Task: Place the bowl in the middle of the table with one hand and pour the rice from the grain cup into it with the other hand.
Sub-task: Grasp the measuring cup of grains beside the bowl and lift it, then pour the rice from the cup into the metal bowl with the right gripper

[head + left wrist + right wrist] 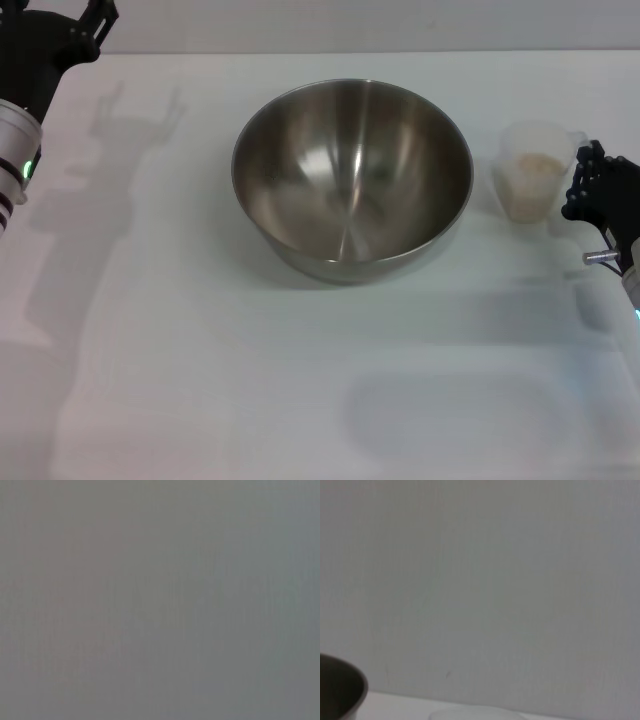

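Observation:
The large steel bowl [350, 180] stands empty near the middle of the white table [200, 380]. To its right stands the small clear grain cup [520, 200], upright, with pale rice [536, 165] inside. My right gripper [578, 185] hovers just right of the cup, open, close to it but holding nothing. My left gripper [95, 20] is raised at the far left corner, well away from the bowl, open and empty. The right wrist view catches the bowl's dark rim [337, 692] and a faint edge of the cup [475, 712]. The left wrist view shows only blank grey.
A pale wall runs behind the table's far edge [400, 52]. The left arm's shadow [110, 190] falls on the table to the left of the bowl.

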Robot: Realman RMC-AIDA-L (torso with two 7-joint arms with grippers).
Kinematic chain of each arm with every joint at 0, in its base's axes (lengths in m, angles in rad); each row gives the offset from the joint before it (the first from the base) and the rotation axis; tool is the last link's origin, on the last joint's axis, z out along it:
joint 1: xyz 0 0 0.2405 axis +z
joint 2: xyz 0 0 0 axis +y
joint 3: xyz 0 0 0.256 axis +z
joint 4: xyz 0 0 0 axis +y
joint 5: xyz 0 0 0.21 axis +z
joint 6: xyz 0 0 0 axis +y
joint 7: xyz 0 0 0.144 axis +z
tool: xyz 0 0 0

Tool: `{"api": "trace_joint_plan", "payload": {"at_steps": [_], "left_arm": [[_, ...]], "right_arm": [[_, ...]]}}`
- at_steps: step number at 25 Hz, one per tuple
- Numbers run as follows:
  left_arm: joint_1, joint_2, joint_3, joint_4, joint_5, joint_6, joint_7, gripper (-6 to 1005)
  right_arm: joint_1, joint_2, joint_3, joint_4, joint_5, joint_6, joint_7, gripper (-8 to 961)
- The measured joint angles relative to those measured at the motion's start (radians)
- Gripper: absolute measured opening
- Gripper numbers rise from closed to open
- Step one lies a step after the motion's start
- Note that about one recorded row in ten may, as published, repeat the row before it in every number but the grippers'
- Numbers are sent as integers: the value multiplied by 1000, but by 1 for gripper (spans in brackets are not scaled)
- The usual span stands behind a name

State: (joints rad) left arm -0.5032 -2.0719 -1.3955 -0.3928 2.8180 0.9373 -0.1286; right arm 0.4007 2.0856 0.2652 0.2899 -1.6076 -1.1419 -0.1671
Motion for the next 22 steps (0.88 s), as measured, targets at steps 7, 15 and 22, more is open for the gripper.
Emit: {"api": "trace_joint_plan", "payload": {"at_steps": [7,15,22], "left_arm": [[19,2,-43,5,0,6,55,806],[65,1,-141,31,0,10,79,806],[97,0,-143,37,0,12,73,806]], "right_arm": [[-5,-1,0,0,0,-76,-2,5],[-12,-3,-8,-1,-6,-223,-5,4],[11,-4,-15,-28,-10,-322,-57,4]]}}
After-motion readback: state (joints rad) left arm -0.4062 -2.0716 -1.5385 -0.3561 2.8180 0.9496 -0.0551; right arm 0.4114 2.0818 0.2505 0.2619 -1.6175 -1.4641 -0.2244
